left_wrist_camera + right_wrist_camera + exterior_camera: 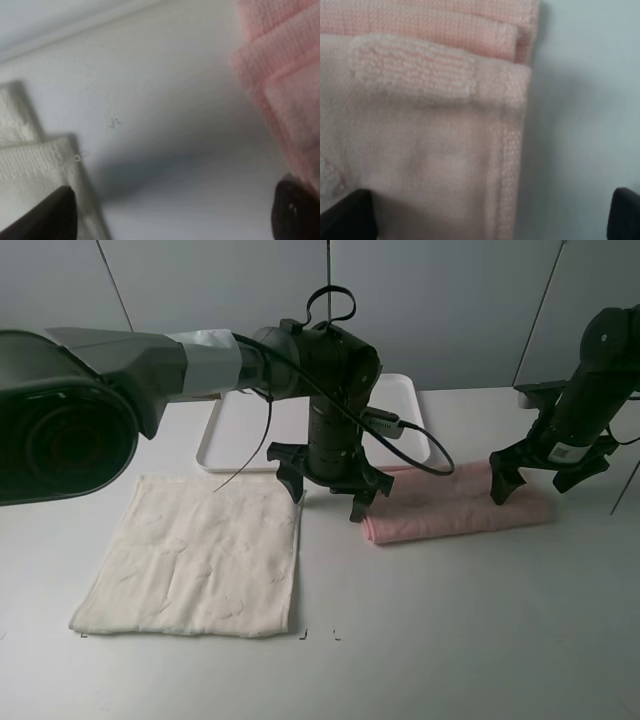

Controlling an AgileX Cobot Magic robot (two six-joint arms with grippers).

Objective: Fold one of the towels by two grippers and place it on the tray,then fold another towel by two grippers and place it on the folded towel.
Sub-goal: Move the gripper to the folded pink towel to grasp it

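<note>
A pink towel (455,503), folded into a long strip, lies on the table right of centre. A white towel (195,555) lies flat and folded over at the left. The white tray (235,425) stands empty at the back. My left gripper (328,488) is open, hovering between the two towels; its wrist view shows the white towel's corner (30,170) and the pink towel's end (285,75). My right gripper (540,478) is open above the pink towel's right end (430,150), one finger over the towel, the other (625,212) over bare table.
The table (450,630) is white and bare in front of the towels. The tray's right part is hidden behind my left arm. Grey wall panels stand behind the table.
</note>
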